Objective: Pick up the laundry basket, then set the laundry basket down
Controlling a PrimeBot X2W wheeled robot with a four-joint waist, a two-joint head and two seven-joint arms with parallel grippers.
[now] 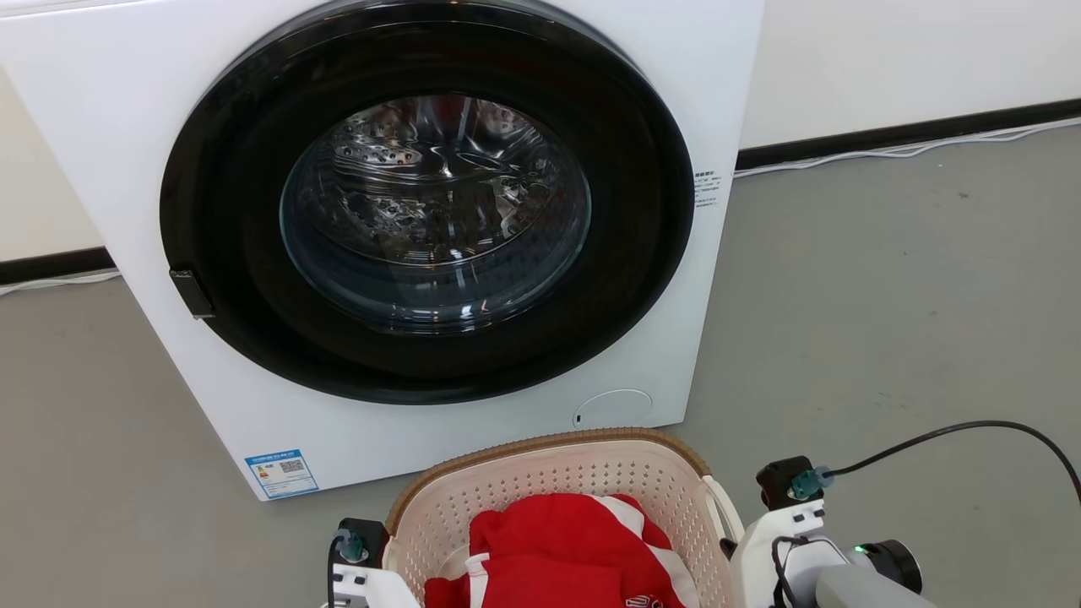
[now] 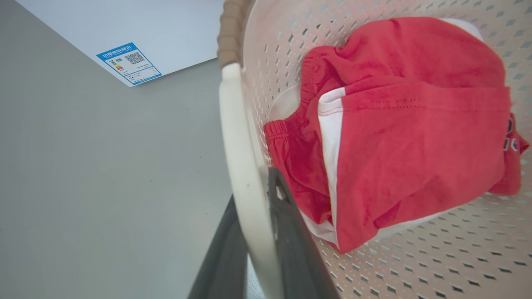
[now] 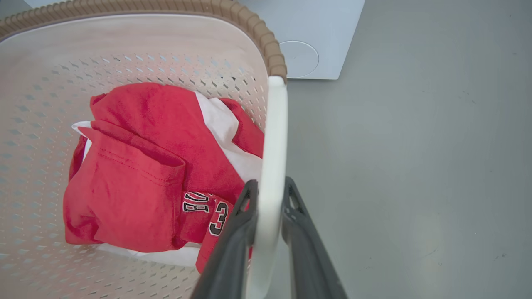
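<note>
Right wrist view: pincer clamps laundry basket handle (white).

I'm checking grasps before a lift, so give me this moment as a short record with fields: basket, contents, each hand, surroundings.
basket: laundry basket, right in front of the washing machine
contents: red and white clothes
left hand: closed on the left handle, a finger on each side
right hand: closed on the right handle, a finger on each side
machine door: shut
surroundings: grey floor
lifted or resting: cannot tell
</note>
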